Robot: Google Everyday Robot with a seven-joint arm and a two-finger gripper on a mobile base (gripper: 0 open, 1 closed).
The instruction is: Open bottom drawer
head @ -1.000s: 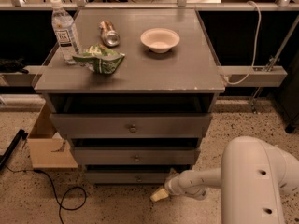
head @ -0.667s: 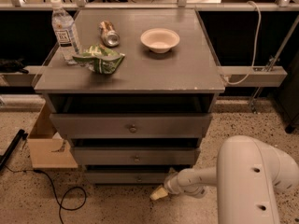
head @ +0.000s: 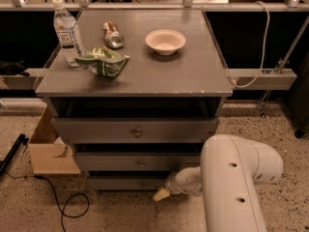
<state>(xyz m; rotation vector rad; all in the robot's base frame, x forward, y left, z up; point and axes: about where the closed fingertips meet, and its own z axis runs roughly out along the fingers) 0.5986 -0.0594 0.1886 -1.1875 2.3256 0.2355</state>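
Gripper [head: 161,194] lower centre, by bottom drawer [head: 120,182] right end, jaws open. Off knob [head: 143,184], so pull prob slips, drawer won't open.

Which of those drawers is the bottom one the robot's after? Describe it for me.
Find the grey cabinet with the bowl on top; three drawers stack below. The bottom drawer is the lowest, nearest the floor, beneath the middle drawer, and its front is the thinnest. The gripper hovers by its right end.
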